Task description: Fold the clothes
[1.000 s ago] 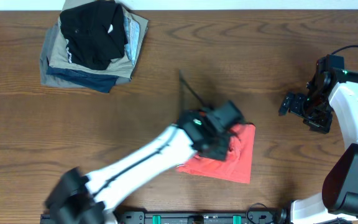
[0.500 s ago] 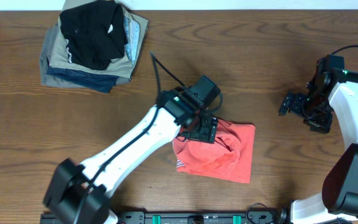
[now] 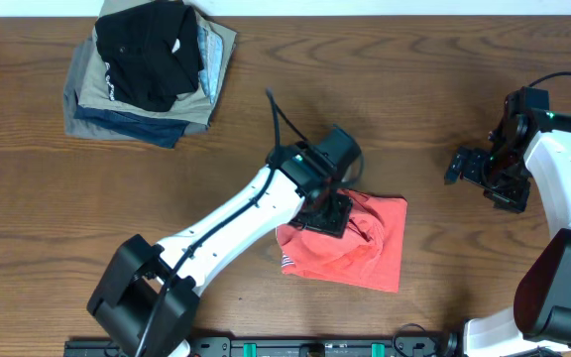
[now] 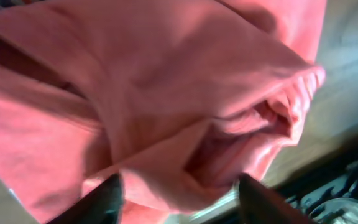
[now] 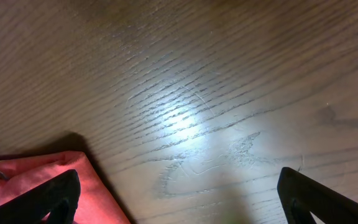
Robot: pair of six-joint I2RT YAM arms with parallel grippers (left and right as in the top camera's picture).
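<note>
The coral-red T-shirt (image 3: 360,250) lies folded into a small bundle on the wooden table (image 3: 434,79), front of centre. White lettering shows at its left edge. My left gripper (image 3: 327,210) is low over the shirt's upper-left corner. In the left wrist view the shirt (image 4: 166,81) fills the frame. The left gripper (image 4: 179,208) has its jaws wide apart, with a bulging fold of fabric between them. My right gripper (image 3: 464,165) hangs open and empty over bare wood at the right. In the right wrist view this gripper (image 5: 179,199) is spread wide, with a shirt corner (image 5: 23,183) at lower left.
A stack of folded khaki, grey and blue garments (image 3: 117,109) with a black garment (image 3: 152,50) on top sits at the back left. The robot base rail (image 3: 315,347) runs along the front edge. The right arm (image 3: 563,178) stands at the right edge.
My left gripper moved from over the shirt's middle to its upper-left corner, then a little back to the right. More of the shirt now shows. The right arm has not moved.
</note>
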